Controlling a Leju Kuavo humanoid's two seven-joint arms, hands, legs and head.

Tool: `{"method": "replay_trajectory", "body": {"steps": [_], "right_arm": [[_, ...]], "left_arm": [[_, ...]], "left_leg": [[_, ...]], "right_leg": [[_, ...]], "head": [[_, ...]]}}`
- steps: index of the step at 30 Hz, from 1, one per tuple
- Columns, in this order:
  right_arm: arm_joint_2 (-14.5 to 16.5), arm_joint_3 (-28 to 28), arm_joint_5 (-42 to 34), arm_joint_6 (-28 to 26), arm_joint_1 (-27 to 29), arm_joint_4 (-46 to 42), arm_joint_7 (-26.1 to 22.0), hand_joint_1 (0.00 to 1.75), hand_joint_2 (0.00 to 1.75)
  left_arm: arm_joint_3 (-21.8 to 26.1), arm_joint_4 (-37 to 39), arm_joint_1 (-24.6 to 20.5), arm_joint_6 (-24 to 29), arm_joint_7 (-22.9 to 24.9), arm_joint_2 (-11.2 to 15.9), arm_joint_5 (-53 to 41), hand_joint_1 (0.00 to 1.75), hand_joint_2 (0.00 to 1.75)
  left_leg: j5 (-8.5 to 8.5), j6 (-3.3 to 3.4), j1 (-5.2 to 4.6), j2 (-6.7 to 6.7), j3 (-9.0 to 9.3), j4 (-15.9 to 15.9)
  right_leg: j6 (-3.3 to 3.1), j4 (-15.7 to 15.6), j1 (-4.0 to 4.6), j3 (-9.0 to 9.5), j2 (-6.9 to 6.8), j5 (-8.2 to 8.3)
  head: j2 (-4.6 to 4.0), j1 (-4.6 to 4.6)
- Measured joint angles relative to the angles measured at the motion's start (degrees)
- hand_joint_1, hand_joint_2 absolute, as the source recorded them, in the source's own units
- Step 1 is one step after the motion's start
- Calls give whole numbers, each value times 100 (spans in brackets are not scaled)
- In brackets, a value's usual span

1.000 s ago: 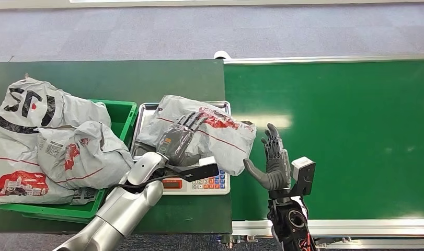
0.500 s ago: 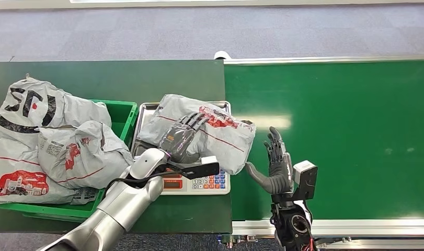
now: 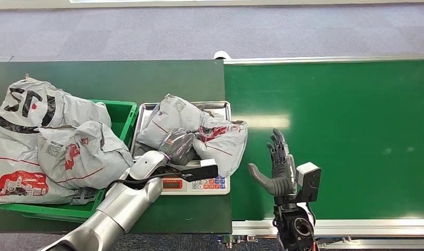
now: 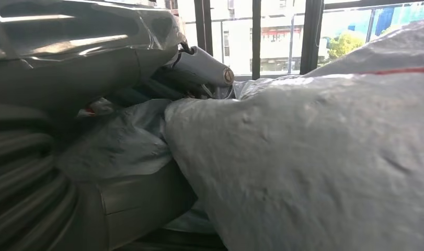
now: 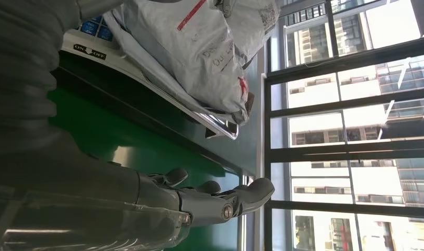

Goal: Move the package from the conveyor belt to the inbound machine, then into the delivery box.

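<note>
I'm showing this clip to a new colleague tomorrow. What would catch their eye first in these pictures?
Most likely the left robot hand gripping a crumpled grey package on the scale's metal tray, at the right end of the table. Next, the green bin to its left, heaped with similar grey bags. The right robot hand hangs open over the bare green conveyor belt.

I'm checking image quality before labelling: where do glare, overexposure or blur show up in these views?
Head view: sharp, with a pale patch of glare on the conveyor belt. Left wrist view: the package is close and soft, the windows behind it bright. Right wrist view: the windows are overexposed and the right hand is dim against them.
</note>
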Motion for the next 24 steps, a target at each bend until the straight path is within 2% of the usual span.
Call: {"method": "replay_trajectory", "body": {"steps": [4, 7, 9, 12, 14, 19, 24], "right_arm": [[8, -23, 0, 8, 1, -1, 27, 0, 175], [10, -31, 0, 17, 1, -1, 36, 0, 175], [18, -36, 0, 21, 2, -2, 38, 0, 175], [37, -47, -10, 16, 10, -27, 58, 0, 175], [43, -55, -20, 7, 16, -58, 75, 0, 175], [55, -60, -23, -10, 26, -95, 85, 0, 175], [55, -63, -66, -65, 28, -95, 93, 0, 175]], "left_arm": [[0, 0, 32, 118, -7, 1, 8, 175, 175], [6, -5, 94, 424, -91, 6, -10, 175, 175], [32, -44, 170, 875, -258, 11, 5, 175, 175], [153, -278, 302, 1832, -593, 13, 192, 175, 175], [252, -469, 340, 2213, -713, 17, 285, 175, 175], [388, -710, 407, 2338, -772, 28, 337, 175, 175], [654, -1064, 559, 2968, -1057, 37, 472, 175, 175]], "left_leg": [[0, 0, 0, 0, 0, 0], [0, 0, 0, 0, 0, 0], [0, 0, 0, 0, 0, 0], [0, 0, 0, -1, -2, 0], [0, 0, 0, -2, -3, 0], [0, 0, 0, -1, -3, 0], [0, 0, 0, 1, -3, 0]], "right_leg": [[0, 0, 0, 0, 0, 0], [0, 0, 0, 0, 0, 0], [0, 0, 0, -1, 0, 0], [0, 0, 0, -3, 0, 0], [0, 0, 0, -3, 0, 0], [0, 0, 0, -3, 0, 0], [0, 1, 0, -3, 0, 0]], "head": [[0, 0], [0, 0], [0, 1], [0, 0], [0, 0], [0, 0], [0, 0]]}}
